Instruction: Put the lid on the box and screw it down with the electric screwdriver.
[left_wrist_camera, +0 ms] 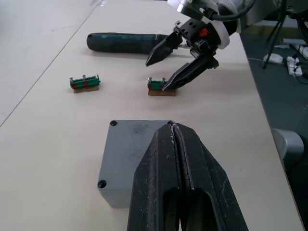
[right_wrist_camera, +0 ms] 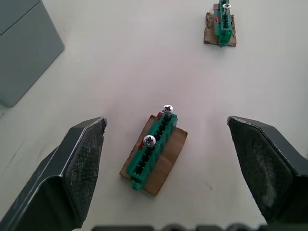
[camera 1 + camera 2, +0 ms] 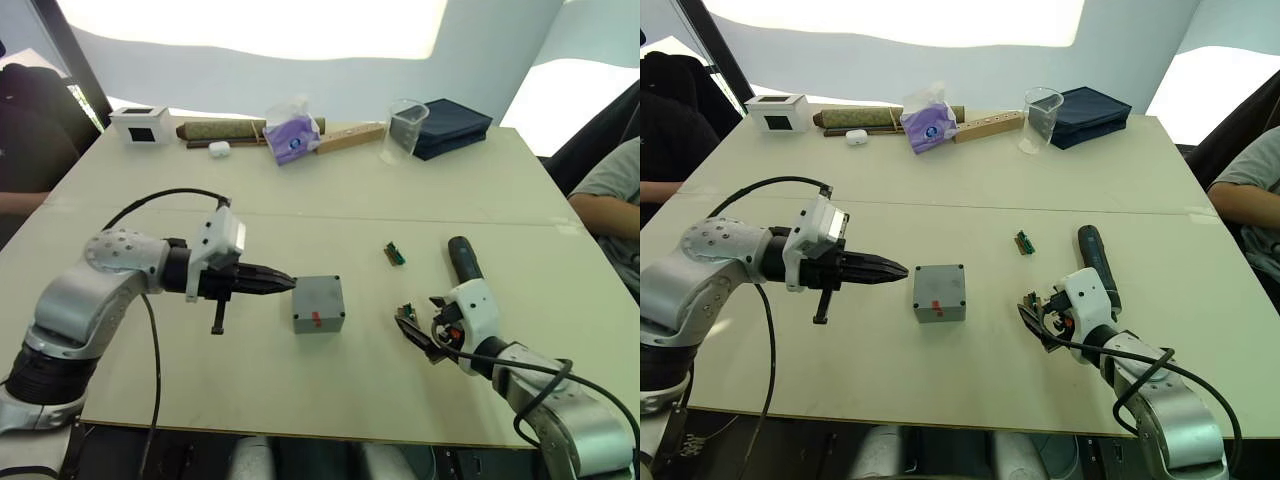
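1. Pale beige table [image 3: 330,190], with a bright white backdrop along the upper edge of the frame.
2. Box [image 3: 319,304]: grey, lid [image 1: 137,137] already seated on top, red mark on its near side, centre of the frame.
3. Left hand [image 3: 284,282]: fingers pressed together, tips just left of the box.
4. Right hand [image 3: 415,335]: fingers spread apart, lower right, straddling a green screw holder [image 2: 153,149] with two screws upright in it.
5. Second green holder [image 3: 396,254]: right of centre, apart from the first.
6. Electric screwdriver [image 3: 463,258]: black, lying flat at right, beside the right hand.
7. Far edge: white box [image 3: 139,124], purple packet [image 3: 292,137], clear cup [image 3: 403,130], dark blue case [image 3: 452,125].
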`<state>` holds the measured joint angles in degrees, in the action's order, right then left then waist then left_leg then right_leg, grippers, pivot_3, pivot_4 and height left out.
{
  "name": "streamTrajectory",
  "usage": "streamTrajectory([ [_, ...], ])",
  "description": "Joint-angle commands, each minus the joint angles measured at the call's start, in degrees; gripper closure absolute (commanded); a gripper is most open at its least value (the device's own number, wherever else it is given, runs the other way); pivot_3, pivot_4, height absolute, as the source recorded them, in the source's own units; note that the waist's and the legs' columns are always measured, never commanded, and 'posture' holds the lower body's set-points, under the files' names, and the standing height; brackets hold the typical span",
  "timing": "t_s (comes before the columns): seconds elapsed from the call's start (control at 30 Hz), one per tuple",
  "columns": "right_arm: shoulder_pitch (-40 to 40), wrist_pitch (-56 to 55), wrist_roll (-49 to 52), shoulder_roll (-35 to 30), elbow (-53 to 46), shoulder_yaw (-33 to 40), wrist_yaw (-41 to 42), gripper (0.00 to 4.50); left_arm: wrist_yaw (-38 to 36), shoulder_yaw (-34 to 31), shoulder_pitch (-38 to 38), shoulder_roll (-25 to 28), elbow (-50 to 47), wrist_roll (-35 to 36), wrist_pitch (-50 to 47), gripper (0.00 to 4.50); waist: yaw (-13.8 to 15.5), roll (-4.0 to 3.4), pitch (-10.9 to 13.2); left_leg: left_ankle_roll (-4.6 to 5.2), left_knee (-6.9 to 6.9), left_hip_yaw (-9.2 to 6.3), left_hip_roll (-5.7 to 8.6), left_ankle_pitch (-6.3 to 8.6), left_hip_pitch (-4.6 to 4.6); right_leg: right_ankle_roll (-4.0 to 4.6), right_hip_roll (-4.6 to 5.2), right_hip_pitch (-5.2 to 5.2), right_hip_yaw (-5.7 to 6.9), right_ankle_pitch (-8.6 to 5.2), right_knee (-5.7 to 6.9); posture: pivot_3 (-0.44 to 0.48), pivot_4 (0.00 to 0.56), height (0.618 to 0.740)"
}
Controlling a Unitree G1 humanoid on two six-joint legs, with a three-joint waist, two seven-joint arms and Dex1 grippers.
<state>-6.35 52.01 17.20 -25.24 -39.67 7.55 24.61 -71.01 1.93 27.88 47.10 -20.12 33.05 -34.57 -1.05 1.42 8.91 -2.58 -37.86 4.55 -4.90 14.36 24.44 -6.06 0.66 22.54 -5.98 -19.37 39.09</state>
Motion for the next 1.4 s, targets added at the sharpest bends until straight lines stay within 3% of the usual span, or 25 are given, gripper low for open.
streamTrajectory([
  [0.03,-0.56,-1.3,0.9,-0.14,-0.94,-0.29,-0.05,0.57,-0.21,0.18,1.57,0.25,0.0,-0.25,1.11,4.5,0.0,0.0,0.0,0.0,0.0,0.0,0.0,0.0,0.0,0.01,0.0,0.0,0.0,-0.01,0.0,0.0,0.15,0.74],
  [0.13,-0.71,-1.58,0.97,-0.23,-0.63,-0.53,0.01,1.21,-0.15,0.21,1.68,0.35,-0.05,-0.08,1.23,4.5,-0.02,0.0,0.0,0.0,0.0,0.0,0.0,0.0,0.0,0.02,0.0,0.0,0.0,-0.01,0.0,0.0,0.15,0.74],
  [0.4,-0.31,-1.63,1.43,-0.68,-0.35,-0.28,-0.09,4.31,-0.66,0.69,1.85,0.46,0.36,-0.51,2.27,4.5,0.01,0.0,0.0,0.0,0.0,0.0,0.0,0.0,0.0,0.01,0.0,0.0,0.0,-0.01,0.0,0.0,0.15,0.74],
  [0.43,-0.41,-1.67,1.5,-0.8,-0.34,-0.22,-0.08,4.42,-0.69,0.77,1.92,0.46,0.47,-0.54,2.39,4.5,0.01,0.0,0.0,0.0,0.0,0.0,0.0,0.0,0.0,0.01,0.0,0.0,0.0,-0.01,0.0,0.0,0.15,0.74],
  [0.77,1.37,-0.17,4.24,-1.72,-2.66,2.26,0.13,4.42,-0.67,0.94,1.86,0.64,1.01,-1.09,3.26,4.5,-0.01,0.0,0.0,0.0,0.0,0.0,0.0,0.0,0.0,-0.05,0.0,0.0,0.0,0.03,0.0,0.0,0.15,0.74],
  [1.03,8.27,6.69,12.5,-8.82,-5.22,4.91,5.33,4.42,-0.34,-0.67,1.35,2.14,2.89,-2.68,4.43,4.5,0.08,-0.04,0.04,0.0,0.01,-0.02,0.0,0.0,0.0,-0.06,-0.01,0.0,0.01,0.03,0.0,0.0,0.15,0.74],
  [1.2,20.12,10.9,17.85,-9.3,-4.45,-1.12,6.94,4.42,-0.13,-2.32,1.58,3.9,5.5,-3.16,4.98,4.5,-0.42,-0.07,0.1,0.01,0.0,-0.01,-0.02,0.0,-0.02,-0.05,-0.02,0.02,-0.01,0.04,0.02,0.0,0.15,0.74],
  [1.4,29.63,8.41,14.19,-5.84,3.32,-11.98,5.06,4.42,0.76,-3.94,0.29,5.14,6.31,-3.64,5.02,4.5,0.04,-0.02,0.15,0.01,0.02,0.0,-0.01,0.0,0.04,-0.06,-0.01,0.08,0.0,0.04,0.01,0.0,0.15,0.74],
])
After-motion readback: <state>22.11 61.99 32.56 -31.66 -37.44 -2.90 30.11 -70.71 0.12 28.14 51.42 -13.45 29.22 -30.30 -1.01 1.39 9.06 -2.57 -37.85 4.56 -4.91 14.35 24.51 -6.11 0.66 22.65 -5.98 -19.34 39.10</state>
